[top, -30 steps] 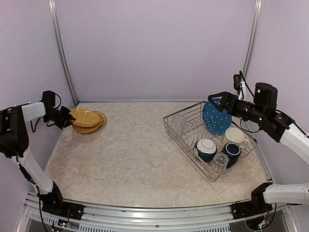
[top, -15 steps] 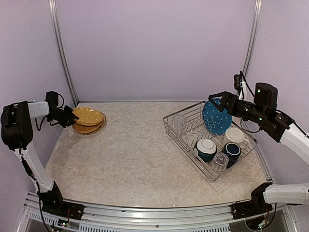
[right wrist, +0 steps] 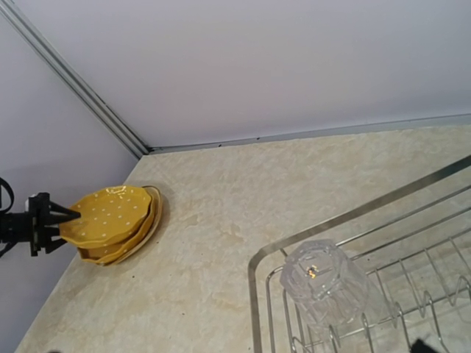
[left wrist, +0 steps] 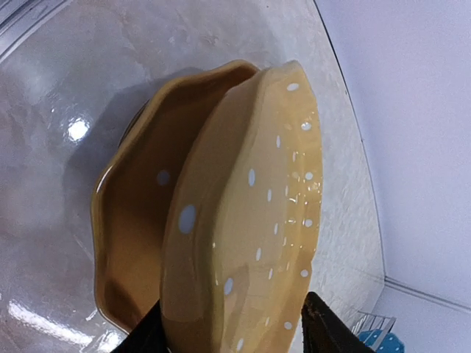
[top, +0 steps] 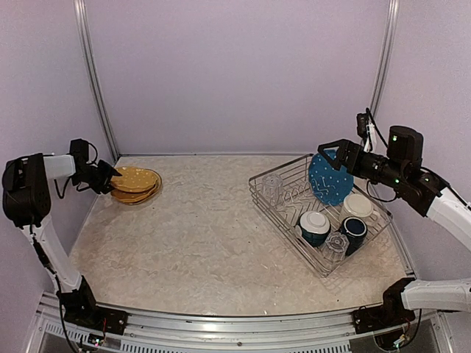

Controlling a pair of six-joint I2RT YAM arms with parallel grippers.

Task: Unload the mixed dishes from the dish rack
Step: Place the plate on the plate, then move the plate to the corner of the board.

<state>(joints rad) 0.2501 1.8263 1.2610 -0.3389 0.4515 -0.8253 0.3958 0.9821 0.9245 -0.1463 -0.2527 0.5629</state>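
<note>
At the far left of the top view, the left arm reaches toward the upper left corner of the desk. Its fingers are half open and opening around the near rim of the top orange plate, one on either side of the edge, as the left wrist view shows. That plate has white dots and sits tilted. Its near edge is raised, and its far side rests in the lower orange plate, which lies flat on the desk. The middle of the desk is bare marbled surface.

In the right half of the top view the dish rack sits at an angle to the desk edges. At its left corner a clear glass stands upside down, beside the row of plate tines. Right of the tines, low in the rack, the teal bowl stands with its white inside up. The blue white-dotted plate stands on edge at the far side of the rack. A second clear glass is at the rack's near corner, just beside the navy mug. The cream mug is just behind the navy mug.

The right arm's fingers hang at the top rim of the blue plate. Neither view shows how wide they are set or whether they touch it.
</note>
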